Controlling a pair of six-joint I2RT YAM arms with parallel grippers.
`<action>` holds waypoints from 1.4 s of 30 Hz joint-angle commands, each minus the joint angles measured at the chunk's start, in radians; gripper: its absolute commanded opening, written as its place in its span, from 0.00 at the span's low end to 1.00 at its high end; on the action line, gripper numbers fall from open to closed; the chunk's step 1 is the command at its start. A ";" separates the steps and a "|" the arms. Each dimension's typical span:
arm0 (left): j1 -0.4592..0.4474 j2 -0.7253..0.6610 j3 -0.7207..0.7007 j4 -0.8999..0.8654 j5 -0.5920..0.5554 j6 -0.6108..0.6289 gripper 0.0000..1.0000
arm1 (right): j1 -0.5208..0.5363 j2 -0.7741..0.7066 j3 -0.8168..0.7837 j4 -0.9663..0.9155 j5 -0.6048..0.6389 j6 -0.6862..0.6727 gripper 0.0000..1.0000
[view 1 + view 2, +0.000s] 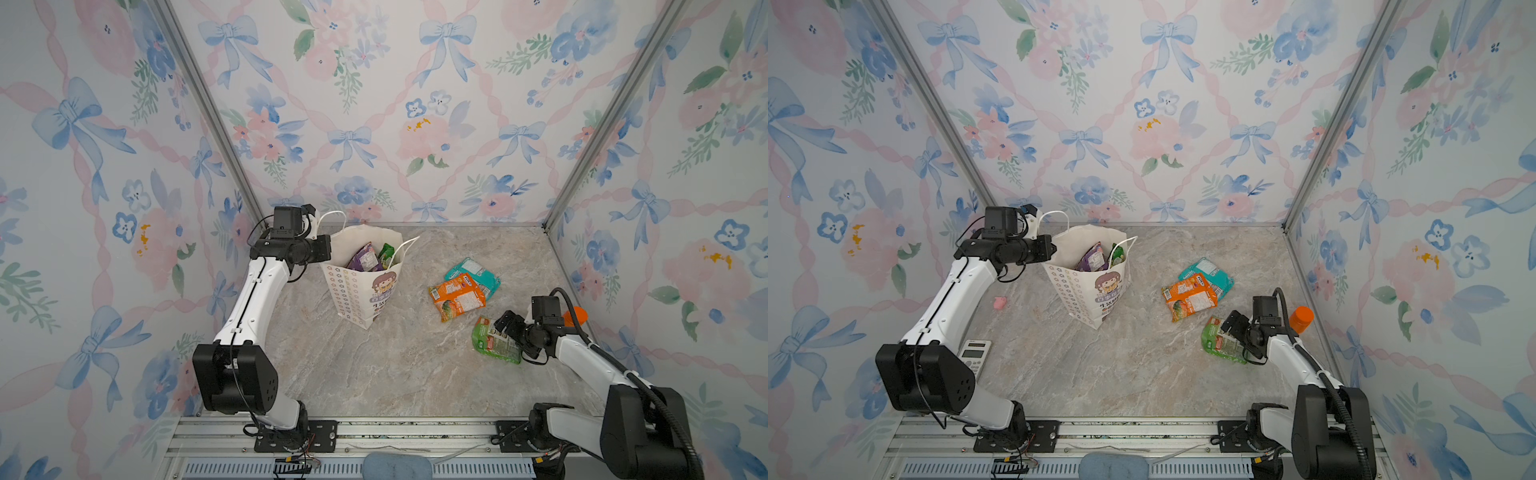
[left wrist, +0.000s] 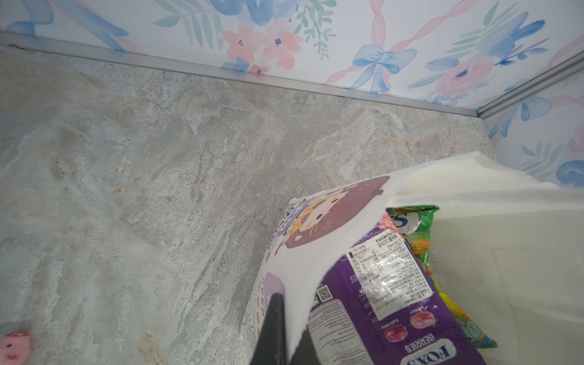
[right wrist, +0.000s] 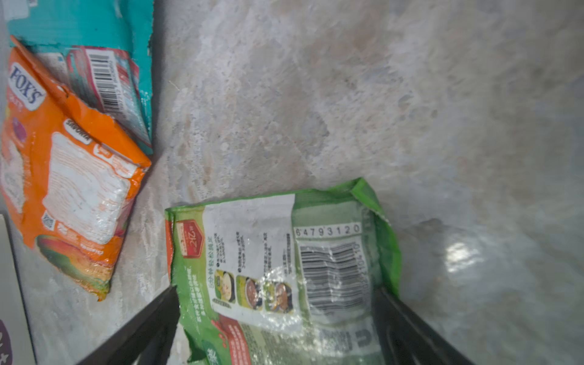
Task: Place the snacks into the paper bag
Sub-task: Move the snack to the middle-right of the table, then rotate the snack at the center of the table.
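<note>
- Straddling the green pouch [image 3: 252, 252] with the right tool [image 3: 275, 288]: jaws wide apart, one finger along each side, nothing clamped yet. Likely lined up this way so as to pinch the pouch across its width on closing.
- Directly under that tool, flat on the counter [image 1: 374, 374], back side up: crinkled glossy green film, white label panel, barcode.
- A little ahead of that tool and off to one side: orange pouch [image 3: 72, 177], printed "FOX'S", lying flat and partly overlapping the teal pouch [image 3: 79, 28] just beyond it. Both clear of the green one.
- Far across from that tool: paper bag [image 1: 361, 291], upright, cream, with a cartoon girl on the front and small flowers on the side.
- Pinched together on the bag's rim: left tool [image 2: 289, 316], paper caught between the fingers. Judged a bracing hold, to steady the bag and spread its mouth for drops.
- Just past that tool, inside the rim: purple pouch [image 2: 379, 300] marked "FOX'S BERRIES", and behind it a green-and-yellow pouch [image 2: 420, 227], both standing on end.
</note>
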 commanded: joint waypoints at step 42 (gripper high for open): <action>-0.005 -0.007 0.000 0.046 0.005 0.003 0.00 | 0.223 0.405 0.378 -0.233 -0.052 -0.327 0.81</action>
